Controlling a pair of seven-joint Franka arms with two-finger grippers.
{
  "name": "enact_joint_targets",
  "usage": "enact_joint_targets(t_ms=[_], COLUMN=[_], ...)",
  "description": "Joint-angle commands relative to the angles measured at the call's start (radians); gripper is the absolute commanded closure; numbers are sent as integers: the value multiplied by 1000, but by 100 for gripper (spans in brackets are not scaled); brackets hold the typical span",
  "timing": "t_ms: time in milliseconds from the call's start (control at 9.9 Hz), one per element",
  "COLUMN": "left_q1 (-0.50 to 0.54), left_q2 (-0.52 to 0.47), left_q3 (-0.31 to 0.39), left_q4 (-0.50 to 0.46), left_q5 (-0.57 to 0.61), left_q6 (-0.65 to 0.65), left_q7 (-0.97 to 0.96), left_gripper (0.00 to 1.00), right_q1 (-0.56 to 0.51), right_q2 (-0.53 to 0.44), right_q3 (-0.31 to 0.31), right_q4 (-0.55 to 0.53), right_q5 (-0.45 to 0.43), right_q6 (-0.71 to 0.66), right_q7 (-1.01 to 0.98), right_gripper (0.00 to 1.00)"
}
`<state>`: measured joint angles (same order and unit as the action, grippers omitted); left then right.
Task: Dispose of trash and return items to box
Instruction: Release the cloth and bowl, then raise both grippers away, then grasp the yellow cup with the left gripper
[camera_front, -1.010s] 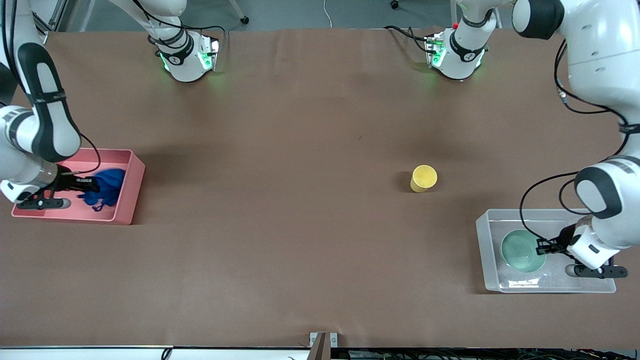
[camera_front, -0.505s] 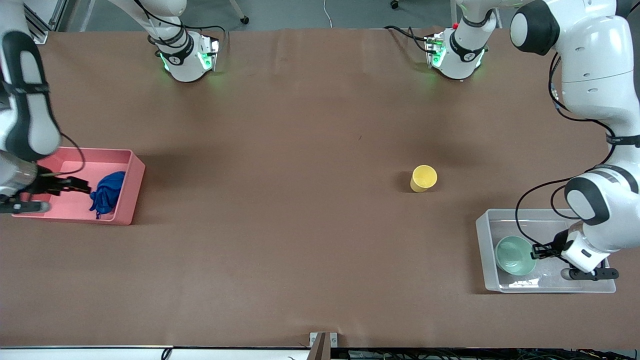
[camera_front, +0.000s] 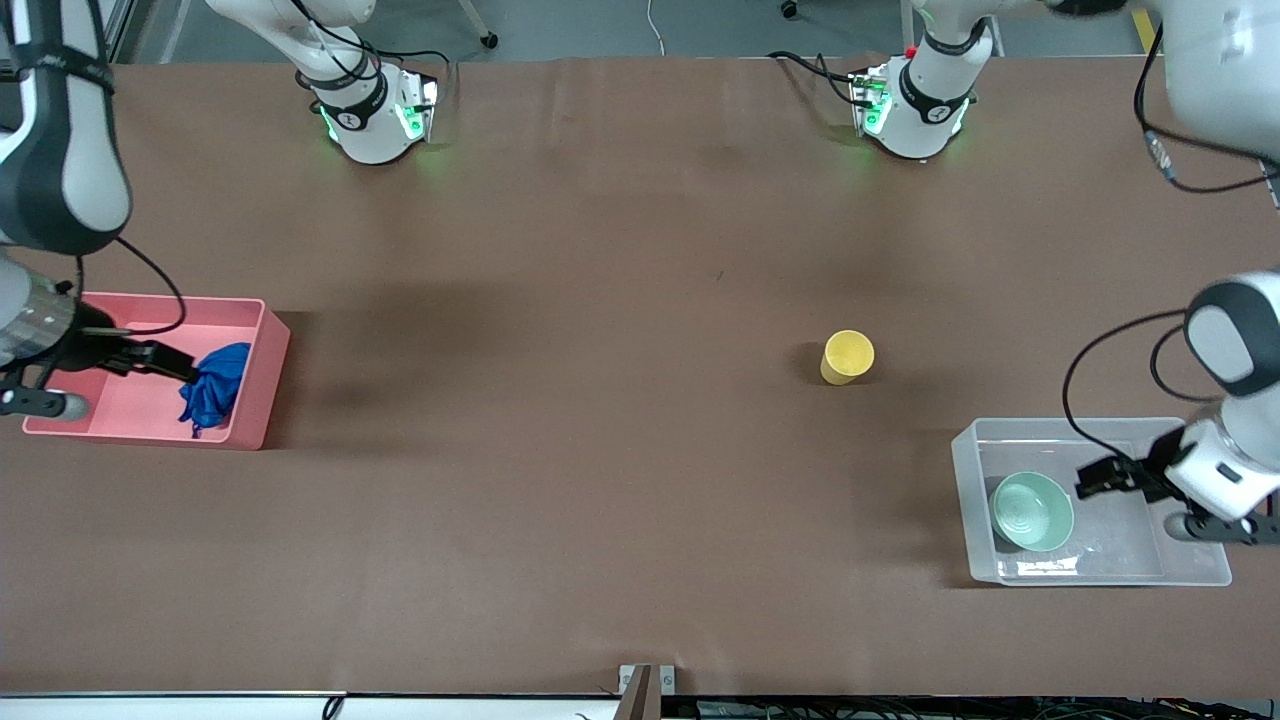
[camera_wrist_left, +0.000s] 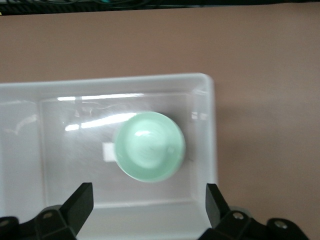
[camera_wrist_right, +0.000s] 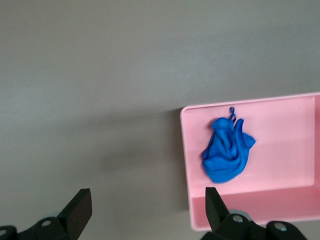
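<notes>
The blue wad of trash (camera_front: 213, 395) lies in the pink bin (camera_front: 245, 425) at the right arm's end of the table. It also shows in the right wrist view (camera_wrist_right: 227, 150). My right gripper (camera_front: 165, 360) is open and empty over the pink bin (camera_wrist_right: 280, 125). The mint-green bowl (camera_front: 1032, 511) sits in the clear box (camera_front: 965, 470) at the left arm's end. My left gripper (camera_front: 1100, 477) is open and empty over the box, apart from the bowl (camera_wrist_left: 149, 146). The yellow cup (camera_front: 847, 356) stands alone on the table.
The brown table (camera_front: 600, 450) stretches between the two bins. The box's white label (camera_wrist_left: 107, 151) shows beside the bowl, inside the box's rim (camera_wrist_left: 210, 125). Both arm bases stand along the table's edge farthest from the front camera.
My right gripper let go of the blue wad and rose from the pink bin. My left gripper set the bowl down in the clear box, let go and drew back upward.
</notes>
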<state>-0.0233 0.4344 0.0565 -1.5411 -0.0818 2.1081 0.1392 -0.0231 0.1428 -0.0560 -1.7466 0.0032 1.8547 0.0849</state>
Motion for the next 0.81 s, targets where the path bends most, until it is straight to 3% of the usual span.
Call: enact_joint_targets(t_ms=[0, 202, 404, 707], left_q1=[0, -1, -3, -10], left_q2=[-185, -207, -181, -120], left_q3=[-123, -225, -294, -302], left_q4=[-303, -411, -518, -634], left_q5=[46, 48, 48, 48], left_q6=[29, 44, 154, 314], left_q7=[-81, -113, -125, -124], left_gripper=[0, 0, 0, 0], right_q1=[19, -6, -87, -32], right_q2=[-18, -57, -115, -129], right_q3=[-5, -15, -13, 4], right_q4=[199, 288, 276, 280], right_q5=[-14, 1, 37, -18], right_q6=[-243, -357, -391, -381], right_q7=[44, -23, -92, -33], right_gripper=[0, 0, 0, 0])
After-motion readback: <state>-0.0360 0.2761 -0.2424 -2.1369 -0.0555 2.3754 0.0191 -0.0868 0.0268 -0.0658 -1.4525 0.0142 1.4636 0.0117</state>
